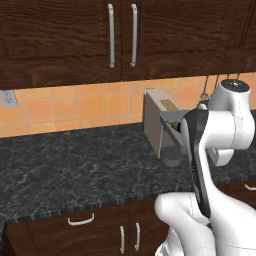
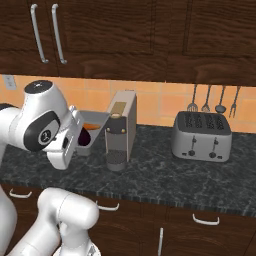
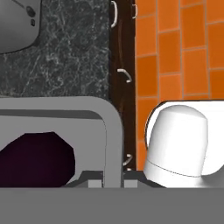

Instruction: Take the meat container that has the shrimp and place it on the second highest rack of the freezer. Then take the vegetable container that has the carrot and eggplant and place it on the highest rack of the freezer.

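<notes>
Because the vegetable container [image 3: 109, 131] is rigid with loose contents, it should be kept level; it is pinched at its rim by the nearly closed gripper [image 3: 113, 181], raised above the counter [image 2: 165, 175].

1. The dark stone counter [image 1: 75, 170] lies bare across its whole left stretch, so there is open room to pass over it there.
2. A grey coffee machine [image 2: 121, 127] stands tall near the back wall, with a round drip tray [image 2: 116, 161] at its foot; it blocks the middle of the counter.
3. A grey tray [image 2: 92, 131] held up just left of the machine crowds that side (its far edge looks to be touching or nearly touching the machine, I cannot tell which).
4. The toaster [image 2: 202, 136] sits well right, with a free strip of counter between it and the machine.
5. The utensils [image 2: 206, 99] hang on the tiles above the toaster.
6. The upper cabinets [image 1: 120, 35] overhang the counter, capping the headroom.
</notes>
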Robot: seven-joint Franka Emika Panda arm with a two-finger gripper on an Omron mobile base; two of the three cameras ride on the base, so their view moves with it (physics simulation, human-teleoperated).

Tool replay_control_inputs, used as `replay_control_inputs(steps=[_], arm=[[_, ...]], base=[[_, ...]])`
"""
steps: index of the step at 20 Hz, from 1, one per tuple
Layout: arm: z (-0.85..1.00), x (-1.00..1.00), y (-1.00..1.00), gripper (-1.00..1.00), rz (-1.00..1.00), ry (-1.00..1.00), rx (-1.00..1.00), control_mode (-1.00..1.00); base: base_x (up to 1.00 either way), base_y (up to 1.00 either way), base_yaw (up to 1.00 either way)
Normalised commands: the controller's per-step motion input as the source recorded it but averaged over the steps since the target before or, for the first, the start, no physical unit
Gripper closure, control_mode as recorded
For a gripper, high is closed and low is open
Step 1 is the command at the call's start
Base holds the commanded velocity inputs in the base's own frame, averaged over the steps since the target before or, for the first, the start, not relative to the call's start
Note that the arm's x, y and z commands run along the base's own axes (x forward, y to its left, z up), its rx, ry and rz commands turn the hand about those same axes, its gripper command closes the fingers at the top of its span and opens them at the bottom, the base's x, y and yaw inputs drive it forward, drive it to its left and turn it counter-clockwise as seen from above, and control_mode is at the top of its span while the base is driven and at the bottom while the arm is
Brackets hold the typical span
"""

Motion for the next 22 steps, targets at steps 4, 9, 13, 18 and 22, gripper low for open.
replay_control_inputs(steps=[4,9,13,18,22], arm=[[0.00,-0.02,0.00,1.00,0.00,0.00,0.00,1.00],[0.00,0.00,0.00,1.00,0.00,0.00,0.00,1.00],[0.00,0.00,0.00,1.00,0.00,0.00,0.00,1.00],[0.00,0.00,0.00,1.00,0.00,0.00,0.00,1.00],[0.00,0.00,0.00,1.00,0.00,0.00,0.00,1.00]], base=[[-0.53,-0.13,-0.03],[-0.97,-0.62,-0.33],[-0.26,-0.37,-0.74],[0.00,-0.26,-0.86],[0.00,-0.22,-0.88]])
